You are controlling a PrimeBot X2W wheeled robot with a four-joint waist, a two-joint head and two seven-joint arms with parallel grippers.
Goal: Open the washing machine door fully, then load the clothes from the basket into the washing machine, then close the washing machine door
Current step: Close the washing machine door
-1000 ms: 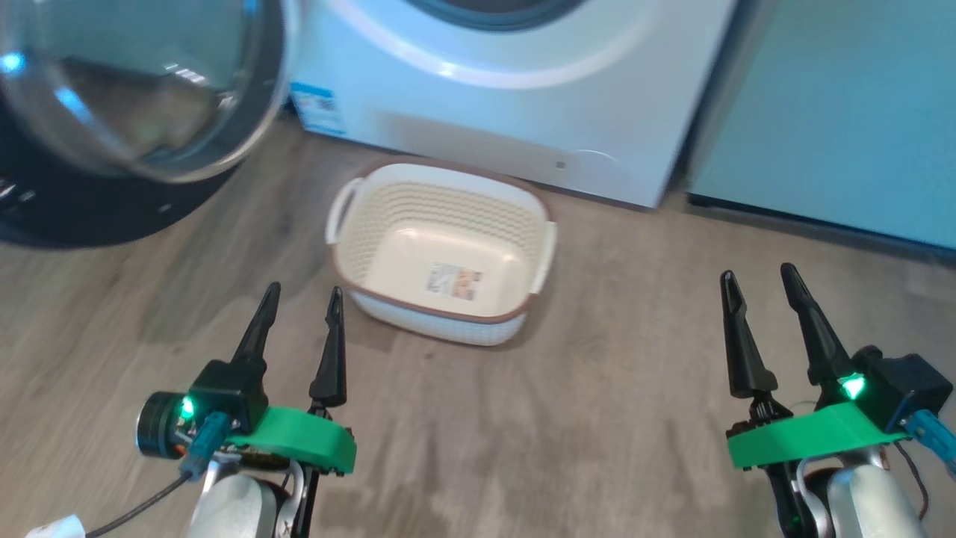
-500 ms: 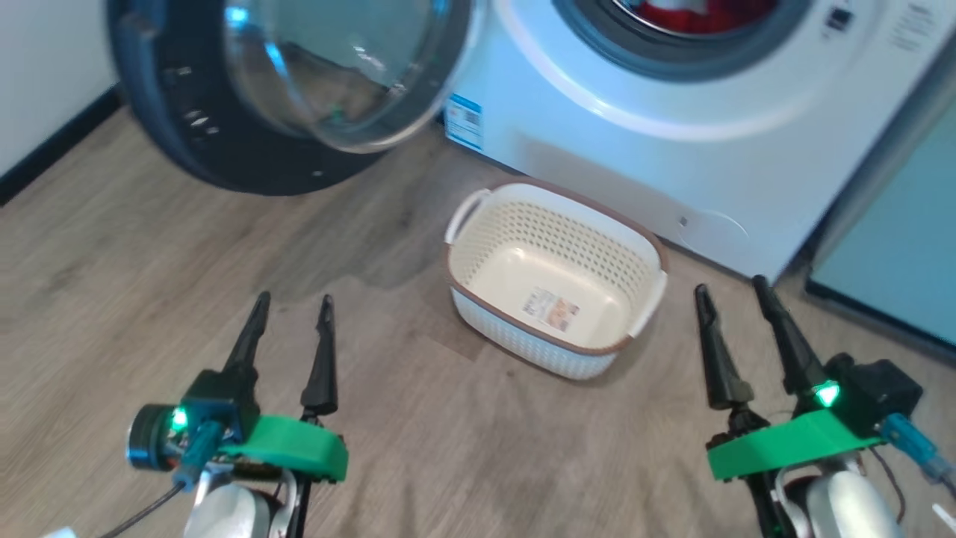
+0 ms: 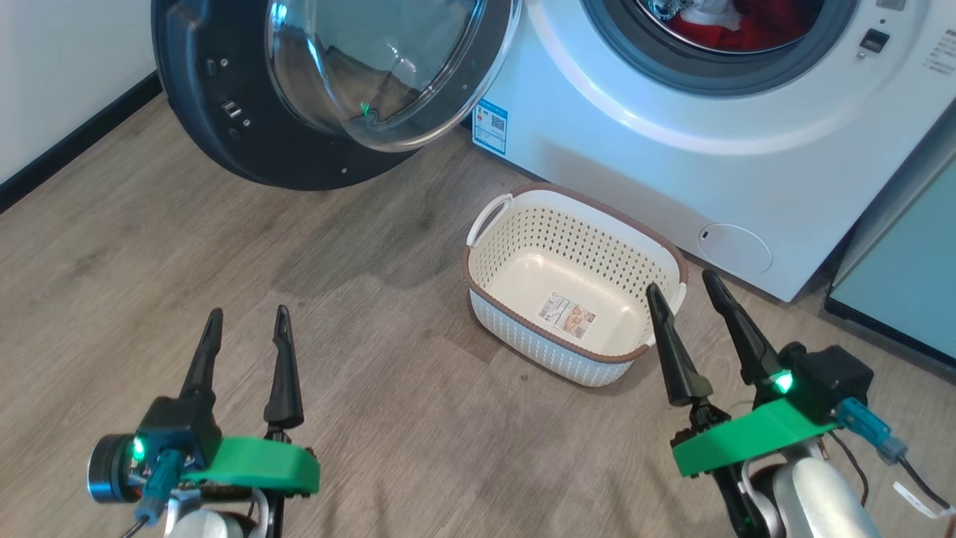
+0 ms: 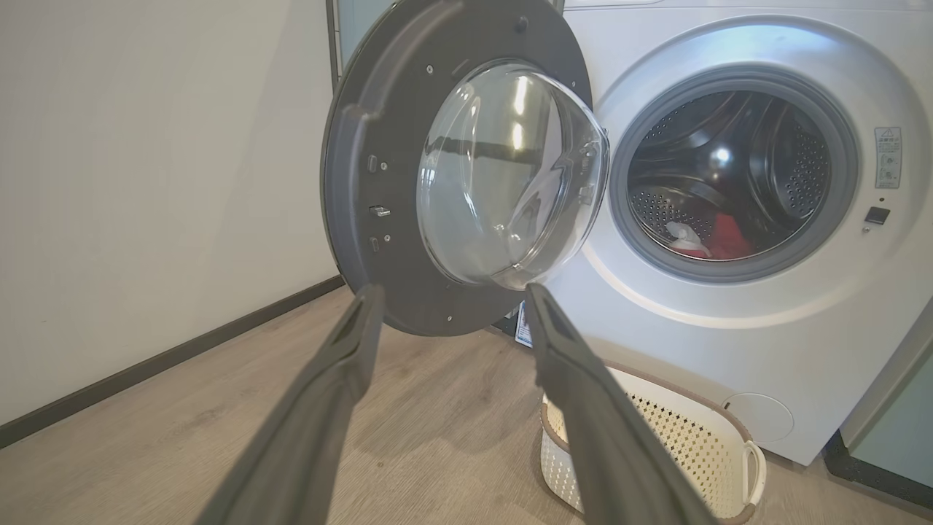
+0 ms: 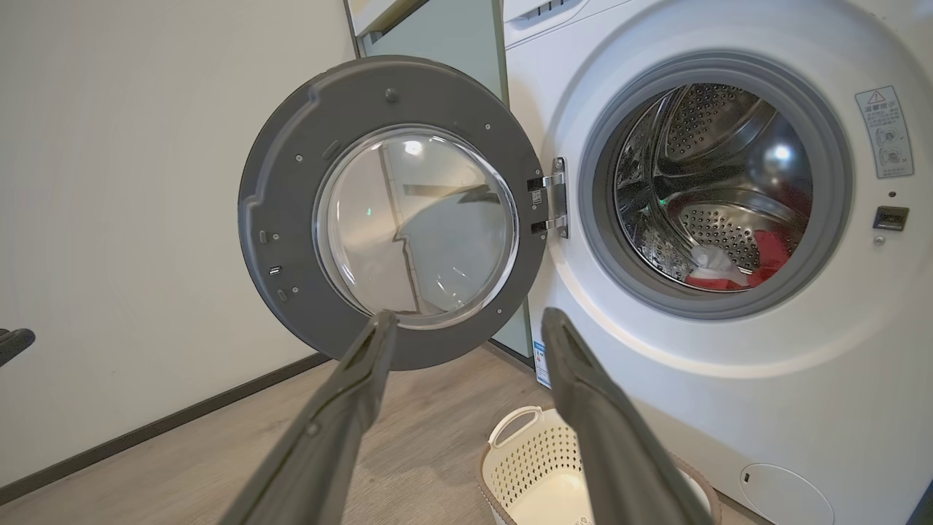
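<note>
The washing machine [image 3: 657, 142] stands with its door [image 3: 224, 112] swung wide open to the left; the door [image 5: 284, 219] hangs on its hinge. Red and white clothes [image 3: 736, 22] lie inside the steel drum, the same clothes [image 5: 736, 262] at its bottom. The cream basket [image 3: 575, 246] sits on the floor before the machine with nothing in it but a label sticker. My left gripper [image 3: 246, 323] is open over bare floor, left of the basket. My right gripper [image 3: 681, 284] is open by the basket's right end, holding nothing.
A pale wall with a dark skirting board [image 3: 67, 146] runs along the left. A teal cabinet [image 3: 904, 276] stands right of the machine. Wood floor [image 3: 418, 448] spreads in front of the basket.
The head camera has swung up and left, bringing the drum and the door into view. The basket has stayed put. Both grippers stay open.
</note>
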